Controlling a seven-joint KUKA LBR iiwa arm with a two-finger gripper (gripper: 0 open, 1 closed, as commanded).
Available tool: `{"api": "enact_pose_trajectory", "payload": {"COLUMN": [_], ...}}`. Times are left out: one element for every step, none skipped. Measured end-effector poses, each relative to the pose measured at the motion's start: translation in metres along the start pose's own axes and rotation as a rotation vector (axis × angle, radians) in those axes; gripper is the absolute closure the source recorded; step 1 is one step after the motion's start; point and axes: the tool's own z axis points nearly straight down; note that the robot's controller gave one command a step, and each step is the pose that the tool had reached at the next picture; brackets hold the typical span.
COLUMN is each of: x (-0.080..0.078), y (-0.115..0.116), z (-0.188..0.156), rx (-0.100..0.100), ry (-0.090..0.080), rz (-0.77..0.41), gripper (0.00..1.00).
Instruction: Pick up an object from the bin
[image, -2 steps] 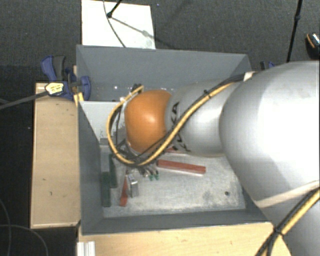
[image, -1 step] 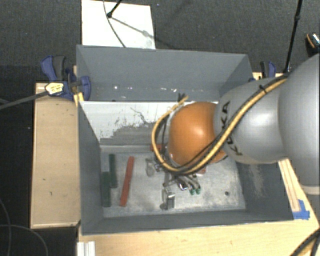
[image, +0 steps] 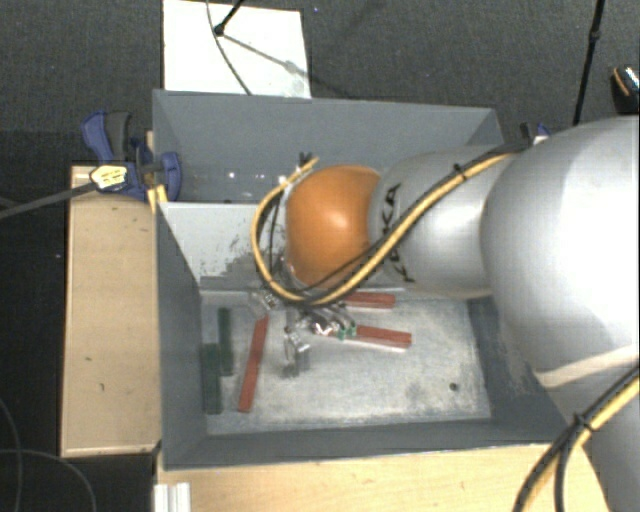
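Observation:
My gripper (image: 293, 358) hangs low over the middle of the bin floor, under the arm's orange cover. Just left of it lies a long red stick (image: 251, 366), running near to far and slightly tilted. To its right a second red stick (image: 381, 338) lies crosswise, with a small green piece at the end that points toward the gripper. A third red stick (image: 371, 299) lies further back, partly hidden by the arm. Nothing shows in the gripper's grasp.
Two dark green bars (image: 212, 377) (image: 224, 338) lie along the bin's left wall. The big silver arm covers the bin's right and rear. Bare floor stretches along the front and the right front corner.

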Motion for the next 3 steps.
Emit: {"api": "enact_pose_trajectory", "payload": {"x": [-0.011, -0.011, -0.033], "y": [0.015, 0.014, 0.026], "z": [-0.002, -0.001, -0.148], "rx": [-0.001, -0.001, 0.002], "ry": [0.0, 0.002, -0.007], "rz": [-0.365, -0.358, -0.471], "gripper": [0.0, 1.0, 1.0]}}
